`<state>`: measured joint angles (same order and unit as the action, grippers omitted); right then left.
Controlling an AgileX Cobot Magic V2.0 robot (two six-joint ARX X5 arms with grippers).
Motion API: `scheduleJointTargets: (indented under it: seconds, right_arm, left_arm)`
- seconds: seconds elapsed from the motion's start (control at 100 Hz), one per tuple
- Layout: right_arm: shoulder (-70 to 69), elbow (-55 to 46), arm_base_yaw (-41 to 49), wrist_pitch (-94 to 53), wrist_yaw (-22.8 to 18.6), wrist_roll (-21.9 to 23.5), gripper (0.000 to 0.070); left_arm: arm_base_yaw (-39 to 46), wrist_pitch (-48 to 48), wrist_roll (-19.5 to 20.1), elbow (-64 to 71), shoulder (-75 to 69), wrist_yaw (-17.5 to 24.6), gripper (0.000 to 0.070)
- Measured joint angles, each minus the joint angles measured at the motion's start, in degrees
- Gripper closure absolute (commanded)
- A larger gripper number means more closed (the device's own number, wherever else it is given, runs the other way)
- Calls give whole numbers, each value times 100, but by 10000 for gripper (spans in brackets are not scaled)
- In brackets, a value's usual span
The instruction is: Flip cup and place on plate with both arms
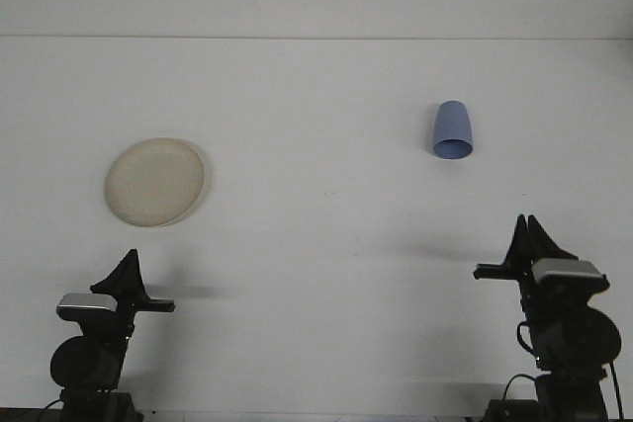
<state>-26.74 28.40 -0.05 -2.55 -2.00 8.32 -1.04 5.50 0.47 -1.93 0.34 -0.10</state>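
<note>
A blue cup (pixel 452 131) rests on the white table at the back right, narrow end away from me and wide end towards me. A round cream plate (pixel 155 181) lies at the left, with nothing on it. My left gripper (pixel 131 256) stays low at the front left, below the plate, its fingers meeting in one point. My right gripper (pixel 527 221) is at the front right, well short of the cup and a little to its right. A narrow gap shows between its two tips, and it holds nothing.
The white table (pixel 326 244) ends at a far edge along the back wall. Both arm bases stand at the near edge, with open surface between the plate and the cup.
</note>
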Motion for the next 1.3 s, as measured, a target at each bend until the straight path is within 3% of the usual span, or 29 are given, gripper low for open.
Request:
scheduleJointTargets:
  seconds: [0.03,0.15,0.38,0.51,0.64,0.79,1.16,1.3]
  right_arm:
    - [-269,160,0,0,-68,-76,52]
    - [-1320,671,2,83,-282,-267,53]
    - [-3130,772,0,1349,-291,-673,56]
    - [-4151,772,0,2194,-203,-973,59]
    - [-5147,772,0,3060,195,-1257,59]
    - [-6166,839,-28,3921,212,-1556,59]
    - [-8024,2188,-385,4441,201,-1733,63]
    - [-8362,2527,-514,4426,92,-1738,145]
  left_arm:
    - [0,0,0,0,0,2,686]
    - [0,0,0,0,0,2,686]
    - [0,0,0,0,0,0,686]
    - [0,0,0,0,0,0,686]
    - [0,2,0,0,0,0,686]
    - [0,0,0,0,0,2,686]
    - [0,0,0,-2,0,0,686]
    - [0,0,0,0,0,0,686]
